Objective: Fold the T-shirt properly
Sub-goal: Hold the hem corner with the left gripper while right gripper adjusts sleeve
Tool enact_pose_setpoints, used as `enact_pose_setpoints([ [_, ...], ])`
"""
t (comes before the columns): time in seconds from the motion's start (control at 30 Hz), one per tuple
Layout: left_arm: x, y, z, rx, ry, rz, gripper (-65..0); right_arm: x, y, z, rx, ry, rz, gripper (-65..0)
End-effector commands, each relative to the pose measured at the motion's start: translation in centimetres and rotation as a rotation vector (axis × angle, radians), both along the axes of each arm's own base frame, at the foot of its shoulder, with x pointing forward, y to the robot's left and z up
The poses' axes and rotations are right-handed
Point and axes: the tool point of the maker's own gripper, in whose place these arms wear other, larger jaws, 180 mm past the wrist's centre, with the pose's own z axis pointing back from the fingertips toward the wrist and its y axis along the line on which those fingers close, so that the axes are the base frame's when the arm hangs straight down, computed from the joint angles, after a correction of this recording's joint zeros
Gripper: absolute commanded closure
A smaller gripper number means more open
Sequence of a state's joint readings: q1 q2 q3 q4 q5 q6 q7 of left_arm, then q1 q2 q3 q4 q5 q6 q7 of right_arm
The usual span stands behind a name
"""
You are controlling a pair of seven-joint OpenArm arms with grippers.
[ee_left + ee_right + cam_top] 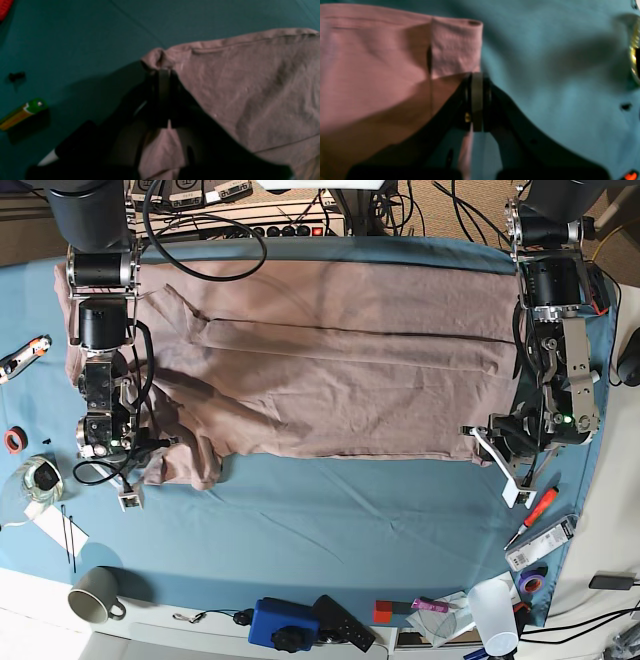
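— Where's the T-shirt (340, 370) right now?

— Spread wide across the table (330, 520), on the blue-teal cloth, wrinkled, lying sideways between my two arms. Its lower edge runs along the middle of the table, and one sleeve bunches up by my right arm.

— And your left hand (163, 72)?

— Pinched tight on a corner of the shirt's hem. In the left wrist view the fingers are pressed together with pink fabric puckered at the tips and more of it hanging down between them. A green-tipped battery (23, 112) and a small black bit (17, 76) lie on the cloth off to the side, well apart from the shirt.

— Right hand (477, 75)?

— Clamped too, fingers together. It sits right at the edge of the shirt, just below a folded-over hemmed cuff, and a thin strip of pink shows between the fingers lower down, so I've got fabric there.

— Anything else nearby?

— A grey mug (95, 595) near the front edge, and a red-handled screwdriver (533, 515) beside my left arm.
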State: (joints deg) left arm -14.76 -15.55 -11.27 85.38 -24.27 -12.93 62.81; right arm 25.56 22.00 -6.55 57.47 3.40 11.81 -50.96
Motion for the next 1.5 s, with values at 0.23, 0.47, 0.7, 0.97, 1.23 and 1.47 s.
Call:
enact_pose_setpoints([
  [0.23, 1.2, 0.1, 1.8, -0.003, -0.058, -0.002, 0.0, -1.8, -8.1, 3.3, -0.147, 0.022, -0.099, 0.0],
  [0.47, 1.2, 0.1, 1.8, -0.003, -0.059, -0.001, 0.0, -1.1, -7.9, 3.8, -0.090, -0.022, -0.100, 0.0],
  [0.7, 1.3, 0.2, 1.8, -0.003, -0.062, -0.001, 0.0, -1.3, -8.9, 4.7, -0.180, 0.005, -0.096, 0.0],
  [0.97, 1.2, 0.5, 1.7, 0.017, -0.057, 0.002, 0.0, -0.2, -7.1, 7.6, -0.178, -0.044, -0.068, -5.2],
  [1.23, 1.0, 0.8, 1.3, 0.036, -0.043, 0.005, 0.0, 3.3, -2.6, 14.7, -0.033, -0.221, 0.012, -19.7],
  [1.47, 0.6, 1.1, 0.9, 0.057, -0.018, 0.005, 0.0, 3.6, -2.9, 14.9, 0.308, -0.320, 0.000, -19.7],
])
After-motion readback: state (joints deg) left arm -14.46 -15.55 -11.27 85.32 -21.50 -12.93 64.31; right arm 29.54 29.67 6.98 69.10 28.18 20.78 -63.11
